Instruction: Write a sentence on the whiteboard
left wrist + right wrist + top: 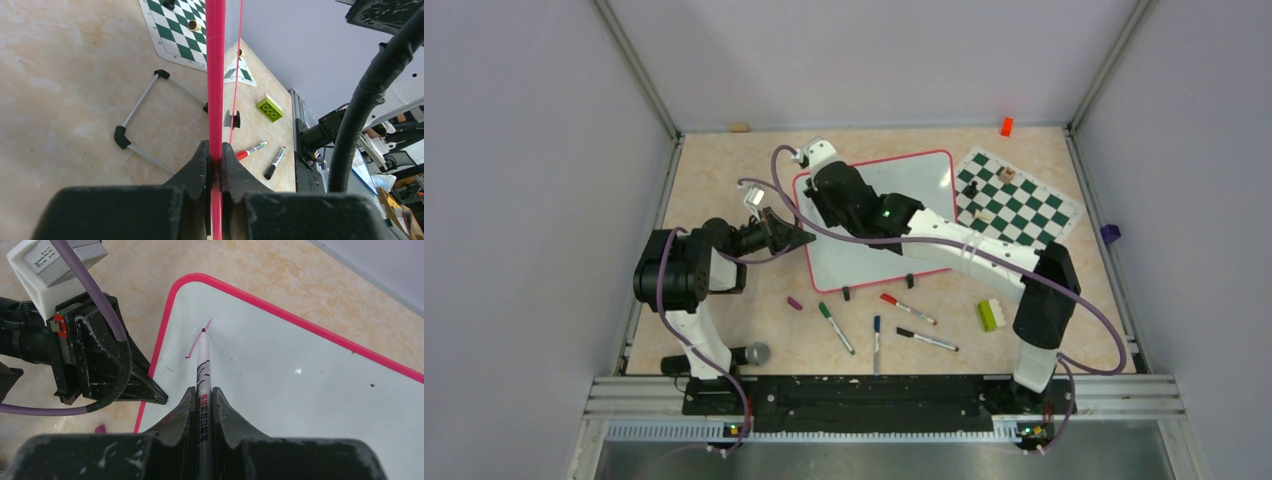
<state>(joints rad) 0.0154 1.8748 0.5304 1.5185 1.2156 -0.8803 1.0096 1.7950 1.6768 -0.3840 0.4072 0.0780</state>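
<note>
The whiteboard (924, 185) stands tilted on the tan table, white with a red-pink rim (216, 75). My left gripper (802, 237) (215, 147) is shut on that rim at the board's left edge, where its dark fingers (150, 390) also show in the right wrist view. My right gripper (824, 200) (202, 390) is shut on a white marker (203, 360). The marker's purple tip touches the board (310, 390) near the top left corner. The sentence shows only as one short purple stroke (192, 347) beside the tip.
Red (908, 309), green (835, 328), blue (876, 343) and black (927, 340) markers lie in front of the board. A purple cap (795, 302) and a green brick (989, 315) lie nearby. The chess mat (1016, 200) is at the right. The board's wire stand (145, 100) is behind it.
</note>
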